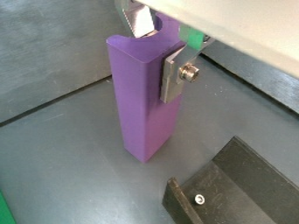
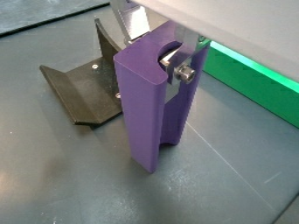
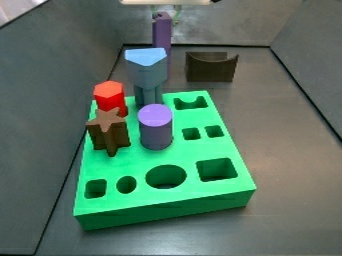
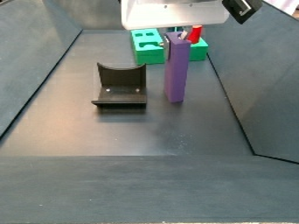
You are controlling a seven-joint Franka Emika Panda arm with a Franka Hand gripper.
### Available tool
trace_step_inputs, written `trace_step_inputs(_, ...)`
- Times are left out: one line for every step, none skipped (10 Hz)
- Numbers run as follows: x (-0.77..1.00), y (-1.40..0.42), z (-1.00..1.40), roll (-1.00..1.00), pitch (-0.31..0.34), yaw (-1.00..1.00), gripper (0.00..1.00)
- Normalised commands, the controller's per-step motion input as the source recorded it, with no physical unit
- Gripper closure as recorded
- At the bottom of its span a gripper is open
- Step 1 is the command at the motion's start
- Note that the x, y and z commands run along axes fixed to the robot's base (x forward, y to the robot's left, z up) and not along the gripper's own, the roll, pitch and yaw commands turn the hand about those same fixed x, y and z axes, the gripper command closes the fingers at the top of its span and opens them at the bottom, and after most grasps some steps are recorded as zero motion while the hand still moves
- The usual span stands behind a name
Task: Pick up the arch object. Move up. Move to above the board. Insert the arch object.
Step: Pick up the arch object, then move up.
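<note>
The arch object (image 1: 146,96) is a tall purple prism standing upright on the dark floor, with a curved notch in its top; it also shows in a wrist view (image 2: 142,114) and in both side views (image 3: 160,32) (image 4: 177,70). My gripper (image 1: 158,51) (image 2: 152,51) is down over its top, with one silver finger (image 1: 173,77) flat against its outer side and the other in the curved notch, shut on it. The gripper body (image 4: 176,17) hangs straight above it. The green board (image 3: 160,208) lies beside the arch object and shows as a green strip in a wrist view (image 2: 246,79) and behind it in a side view (image 4: 142,54).
The fixture (image 4: 119,86) (image 3: 210,66) (image 1: 233,188) (image 2: 82,87) stands on the floor close beside the arch object. On the board stand a red peg (image 3: 108,95), a brown star (image 3: 107,125), a short purple cylinder (image 3: 155,125) and a grey-blue peg (image 3: 146,65). Dark walls ring the floor.
</note>
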Motion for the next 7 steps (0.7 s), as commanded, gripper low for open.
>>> trace_step_inputs(0.00, 0.00, 0.00, 0.00, 0.000, 0.00, 1.00)
trace_step_inputs(0.00, 0.00, 0.00, 0.00, 0.000, 0.00, 1.00)
trace_step_inputs(0.00, 0.00, 0.83, 0.00, 0.000, 0.00, 1.00)
trace_step_inputs(0.02, -0.07, 0.81, -0.01, -0.001, 0.03, 1.00)
trace_step_inputs(0.01, -0.07, 0.64, 0.00, 0.023, 0.04, 1.00)
trace_step_inputs(0.01, -0.05, 0.53, 0.00, 0.034, 0.04, 1.00)
trace_step_inputs(0.01, -0.03, 0.31, 0.00, 0.048, 0.03, 1.00)
